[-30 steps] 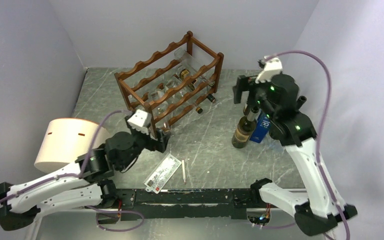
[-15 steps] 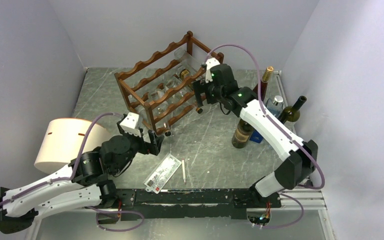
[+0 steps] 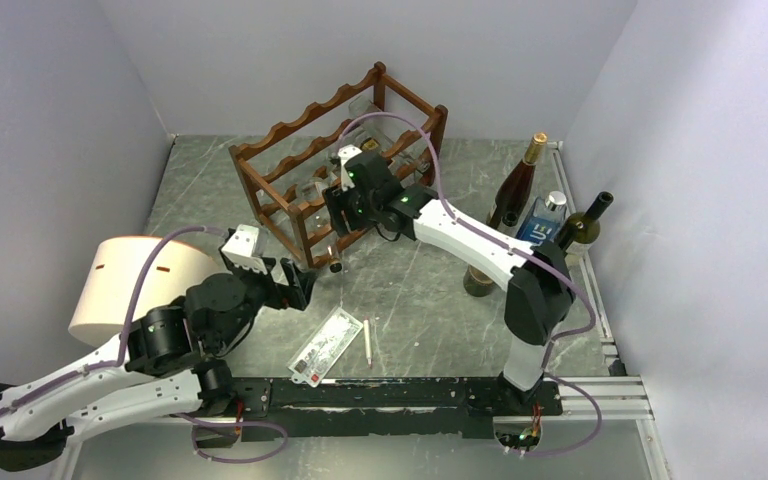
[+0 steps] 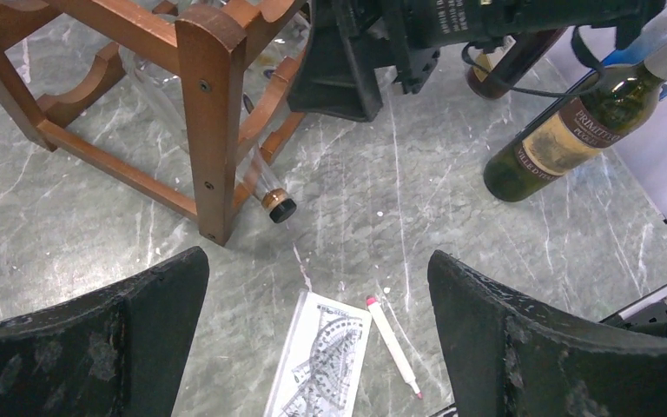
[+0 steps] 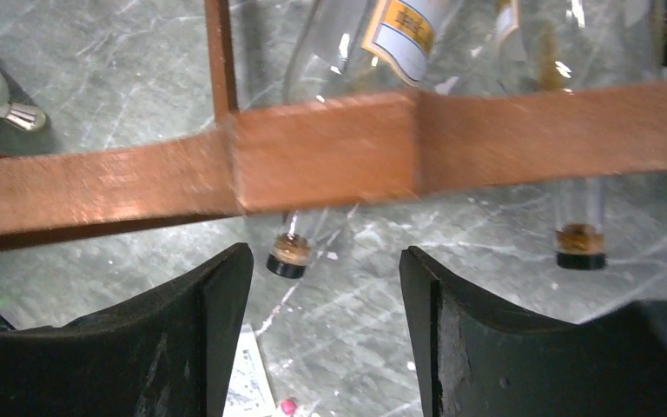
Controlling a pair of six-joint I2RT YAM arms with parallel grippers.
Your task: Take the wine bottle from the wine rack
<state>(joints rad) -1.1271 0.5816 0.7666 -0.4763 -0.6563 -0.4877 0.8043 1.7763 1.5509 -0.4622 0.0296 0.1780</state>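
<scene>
Two claws hang near the wine rack (image 3: pixel 305 115), which stands toward the back of the tabletop (image 3: pixel 420 290) with clear bottles (image 5: pixel 399 35) lying in its tiers. At the rack's front face the right claw (image 3: pixel 340 215) has its fingers apart and empty, and a wooden rail (image 5: pixel 330 161) runs blurred across its wrist view. Below that rail the wine bottle (image 5: pixel 288 254) lies in the lowest tier, its capped neck poking out beside the corner post (image 4: pixel 204 113). Near the same corner the left claw (image 3: pixel 298 287) is likewise spread and empty. A printed card (image 3: pixel 325 345) and a pen (image 3: pixel 367 342) lie close by. Further right are standing bottles (image 3: pixel 515 185), seemingly four, one partly hidden by the arm.
</scene>
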